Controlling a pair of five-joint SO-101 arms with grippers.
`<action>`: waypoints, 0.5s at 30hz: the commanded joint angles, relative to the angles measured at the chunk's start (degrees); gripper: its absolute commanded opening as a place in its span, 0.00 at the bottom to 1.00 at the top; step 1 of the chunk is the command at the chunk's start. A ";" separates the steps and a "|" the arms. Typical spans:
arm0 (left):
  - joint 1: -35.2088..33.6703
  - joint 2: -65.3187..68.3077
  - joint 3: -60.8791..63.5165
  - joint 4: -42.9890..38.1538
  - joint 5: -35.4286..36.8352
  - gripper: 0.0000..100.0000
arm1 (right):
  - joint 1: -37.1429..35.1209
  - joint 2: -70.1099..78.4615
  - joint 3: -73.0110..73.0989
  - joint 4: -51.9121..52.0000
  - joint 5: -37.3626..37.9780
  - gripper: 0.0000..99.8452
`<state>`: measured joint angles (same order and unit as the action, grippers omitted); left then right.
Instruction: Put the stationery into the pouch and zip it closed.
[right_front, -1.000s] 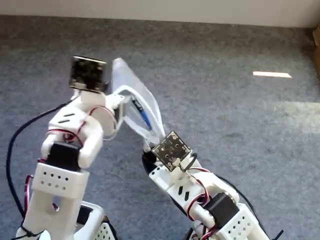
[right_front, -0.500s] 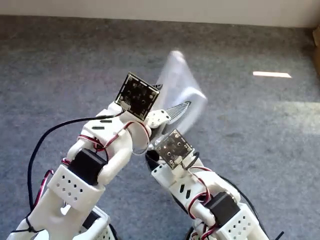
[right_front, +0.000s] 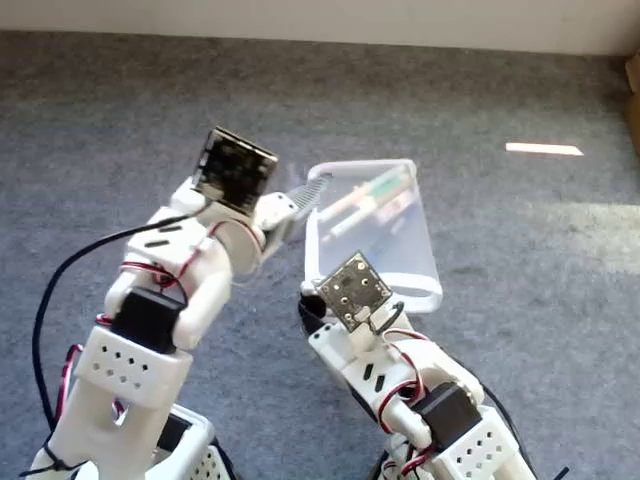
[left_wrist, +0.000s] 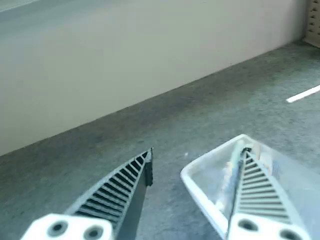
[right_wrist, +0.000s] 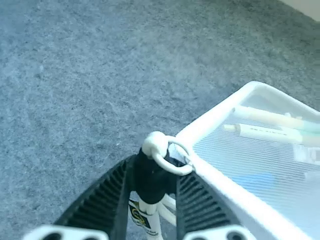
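High view: pouch (right_front: 385, 235) corner hidden behind right arm (right_front: 400, 375)

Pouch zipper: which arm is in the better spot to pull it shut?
Right, probably. Its jaws are shut on the black pull tab with a white ring at the corner of the clear mesh pouch, white pens inside. The left jaws stand open by the pouch's far corner, gripping nothing.
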<state>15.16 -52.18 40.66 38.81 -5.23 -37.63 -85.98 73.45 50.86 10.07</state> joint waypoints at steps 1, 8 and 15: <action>-4.26 -1.54 -6.37 9.49 -6.51 0.26 | 4.26 -5.14 -5.14 -0.13 0.53 0.00; -5.23 -1.54 -8.40 21.71 -16.70 0.26 | 8.84 -15.60 -5.05 -0.04 0.53 0.00; 1.98 -1.54 -7.96 27.96 -21.54 0.26 | 12.35 -17.54 -5.49 0.48 2.29 0.00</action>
<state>11.91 -52.26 35.38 64.57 -24.13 -26.81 -102.15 71.96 51.03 10.24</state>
